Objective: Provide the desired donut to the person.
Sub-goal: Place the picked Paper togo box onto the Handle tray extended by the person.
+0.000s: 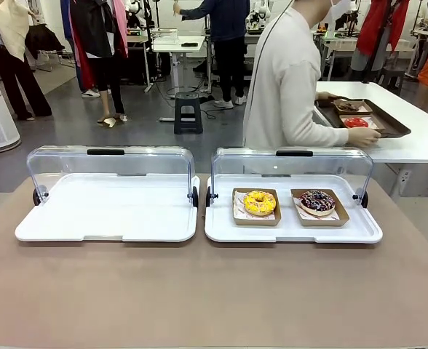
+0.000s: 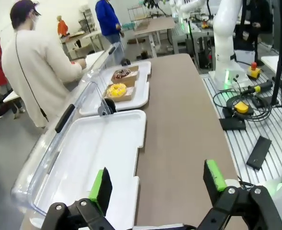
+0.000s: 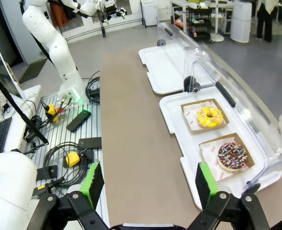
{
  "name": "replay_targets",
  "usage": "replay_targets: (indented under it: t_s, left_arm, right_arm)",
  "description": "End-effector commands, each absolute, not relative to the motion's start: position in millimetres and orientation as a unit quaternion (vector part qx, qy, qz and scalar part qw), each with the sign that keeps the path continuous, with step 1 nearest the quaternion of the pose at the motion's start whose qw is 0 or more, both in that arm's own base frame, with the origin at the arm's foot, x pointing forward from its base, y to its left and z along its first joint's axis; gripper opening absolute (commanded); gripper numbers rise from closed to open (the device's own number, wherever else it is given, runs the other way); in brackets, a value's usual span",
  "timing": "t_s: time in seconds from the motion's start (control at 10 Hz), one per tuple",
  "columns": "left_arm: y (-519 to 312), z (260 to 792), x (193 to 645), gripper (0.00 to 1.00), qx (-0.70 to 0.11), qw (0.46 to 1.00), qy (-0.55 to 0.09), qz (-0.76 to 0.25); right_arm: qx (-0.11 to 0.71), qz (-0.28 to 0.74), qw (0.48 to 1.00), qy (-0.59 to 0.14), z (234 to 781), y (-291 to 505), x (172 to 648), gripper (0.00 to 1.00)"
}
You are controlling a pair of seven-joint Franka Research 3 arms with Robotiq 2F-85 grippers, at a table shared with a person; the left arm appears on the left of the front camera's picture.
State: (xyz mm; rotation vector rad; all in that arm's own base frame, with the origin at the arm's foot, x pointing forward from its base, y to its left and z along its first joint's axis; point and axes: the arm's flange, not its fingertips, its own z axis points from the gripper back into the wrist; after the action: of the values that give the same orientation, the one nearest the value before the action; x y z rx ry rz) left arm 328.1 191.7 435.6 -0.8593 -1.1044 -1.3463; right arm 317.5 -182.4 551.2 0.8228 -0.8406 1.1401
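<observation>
Our left gripper point(image 2: 158, 184) hangs above the brown worktop point(image 2: 179, 129) with its jaws spread wide and nothing between the green pads point(image 2: 214, 175). Just ahead and to the side of them lies the empty white tray point(image 2: 100, 153) under its raised clear lid point(image 2: 50, 143). Farther along the same line sits the second white tray point(image 1: 292, 227), carrying two brown paper boats — the yellow-iced donut point(image 2: 116, 89) nearer to us, the chocolate donut with coloured sprinkles point(image 2: 123, 73) beyond it.

Our right gripper point(image 3: 146, 184) is likewise held wide, empty, over the worktop edge. From these jaws the sprinkled chocolate donut lies closest, ahead and off to one side, with the yellow one just past it.

The person in the cream-white cardigan point(image 1: 287, 87) stands at the far side, turned away from us, one hand point(image 1: 365, 136) on a dark brown tray point(image 1: 389, 120) resting on a white table point(image 1: 418, 145) — well apart from both pairs of jaws.
</observation>
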Motion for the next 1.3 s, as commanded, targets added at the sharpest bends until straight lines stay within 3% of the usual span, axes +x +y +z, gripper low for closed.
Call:
replay_targets:
  t_s: [0.0, 1.2]
  left_arm:
    - [207.4, 430.4, 340.0, 1.00, -0.367, 0.558, -0.481, -0.568]
    - [205.8, 424.4, 334.3, 1.00, -0.374, 0.571, -0.469, -0.561]
  right_arm:
    - [0.370, 0.509, 0.678, -0.379, 551.1, -181.9, 317.4, 1.00]
    - [0.370, 0.509, 0.678, -0.379, 551.1, -181.9, 317.4, 1.00]
